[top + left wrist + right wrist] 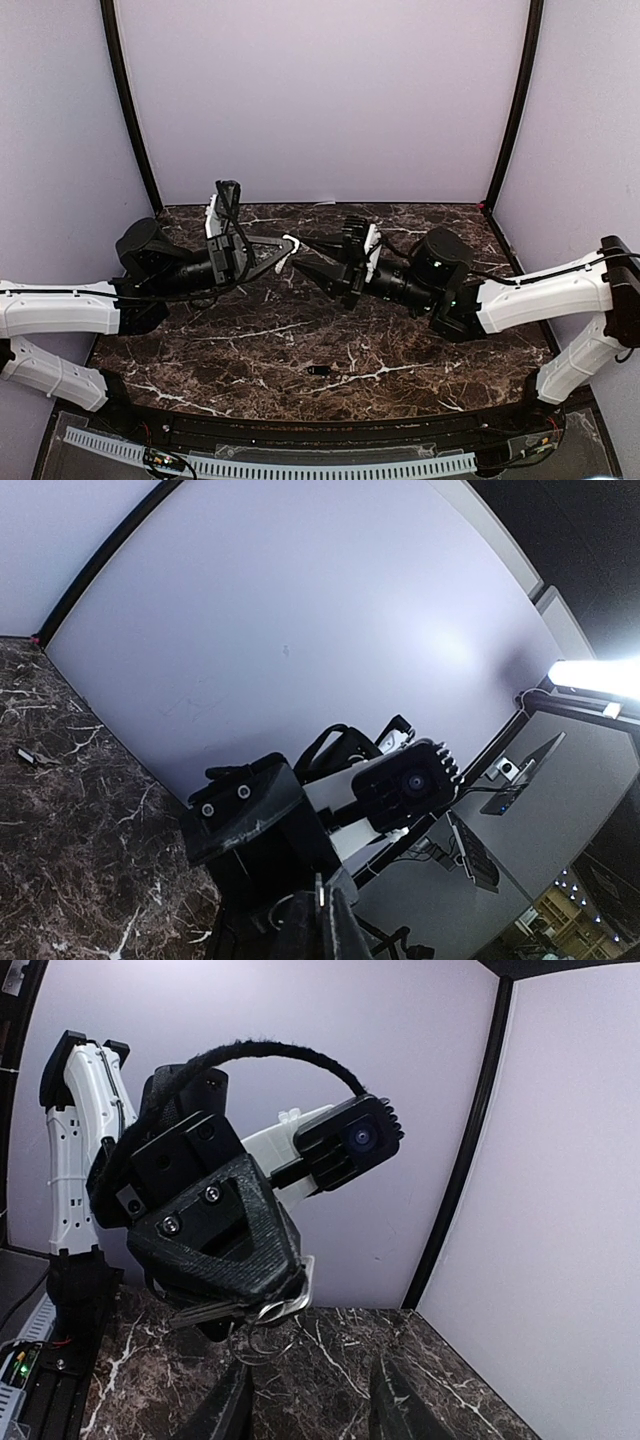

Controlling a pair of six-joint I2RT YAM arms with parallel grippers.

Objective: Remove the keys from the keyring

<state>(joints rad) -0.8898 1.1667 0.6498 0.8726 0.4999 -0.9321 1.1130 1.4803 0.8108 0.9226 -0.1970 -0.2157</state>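
1. Keyring [284, 1306], with keys [205, 1312] hanging on it, is up in the air above the table [430, 340]. It is pinched at the tip of the left gripper [283, 247], whose jaws are clamped tight on it.
2. I think it is held high and pointed sideways so that the other arm can reach the ring from the front.
3. Right gripper [305, 1405] faces it, just beside, with jaws parted and holding nothing.
4. One small dark key [318, 370] lies alone on the table near the front edge, so it is probably already off.
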